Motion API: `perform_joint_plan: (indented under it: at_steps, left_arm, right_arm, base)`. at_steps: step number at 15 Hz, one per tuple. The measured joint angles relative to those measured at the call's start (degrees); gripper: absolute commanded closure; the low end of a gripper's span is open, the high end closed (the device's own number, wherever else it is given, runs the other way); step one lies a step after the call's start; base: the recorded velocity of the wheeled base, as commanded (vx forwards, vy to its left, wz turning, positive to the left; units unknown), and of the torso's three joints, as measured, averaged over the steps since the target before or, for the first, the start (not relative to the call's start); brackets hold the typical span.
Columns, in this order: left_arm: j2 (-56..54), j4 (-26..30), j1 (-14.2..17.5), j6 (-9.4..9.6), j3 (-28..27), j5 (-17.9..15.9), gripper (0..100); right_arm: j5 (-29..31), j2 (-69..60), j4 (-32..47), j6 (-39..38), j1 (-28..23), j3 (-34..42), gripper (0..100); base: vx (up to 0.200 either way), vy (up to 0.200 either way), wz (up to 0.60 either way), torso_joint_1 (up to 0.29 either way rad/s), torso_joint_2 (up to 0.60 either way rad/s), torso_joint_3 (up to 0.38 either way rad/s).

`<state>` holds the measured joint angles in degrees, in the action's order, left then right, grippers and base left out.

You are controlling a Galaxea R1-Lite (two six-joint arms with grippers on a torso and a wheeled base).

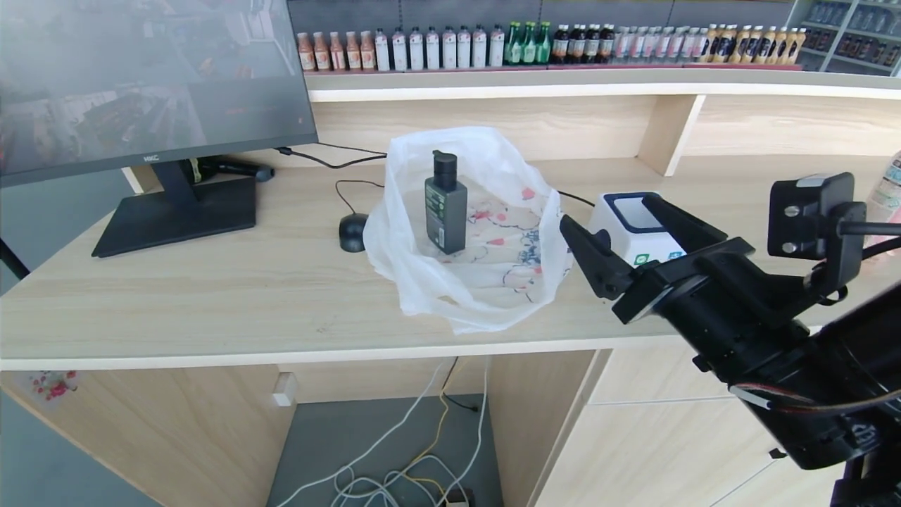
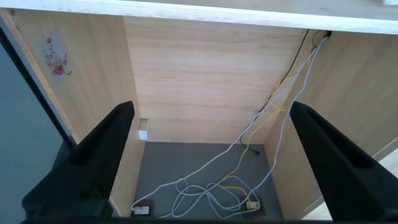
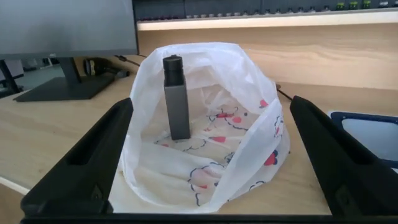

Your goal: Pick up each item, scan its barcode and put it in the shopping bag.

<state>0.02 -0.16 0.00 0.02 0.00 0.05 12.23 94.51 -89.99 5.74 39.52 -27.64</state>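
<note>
The right gripper (image 1: 605, 211) hangs open and empty just beside the shopping bag (image 1: 486, 296). Inside the bag a dark pump bottle (image 1: 445, 205) stands upright. A barcode scanner (image 1: 630, 239) sits nearby on the bench (image 1: 211, 296). The left gripper (image 2: 212, 107) is open below the bench edge.

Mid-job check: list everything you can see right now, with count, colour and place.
shopping bag: 1, white with red and blue print, open at mid counter
dark bottle: 1, upright inside the shopping bag
scanner: 1, white with dark top, right of the bag
mouse: 1, black, left of the bag
monitor: 1, black, counter's left end
clear bottle: 1, cut off at counter's right end
shelf bottles: one long row, mixed colours, behind the counter
cables: several, white and yellow, under the counter
counter: 1, light wood
right tool: black, open, over the counter by the scanner
left tool: black, open, below the countertop
</note>
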Motion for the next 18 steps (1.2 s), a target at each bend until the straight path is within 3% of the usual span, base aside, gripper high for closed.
perform_joint_plan:
  at_steps: [18]
  left_arm:
    - [0.00, 0.02, 0.00, -0.10, 0.00, 0.02, 0]
  right_arm:
    - [-0.44, -3.64, 0.07, -0.20, 0.09, -0.85, 0]
  base:
    - [0.000, -0.200, 0.00, 0.001, 0.00, 0.002]
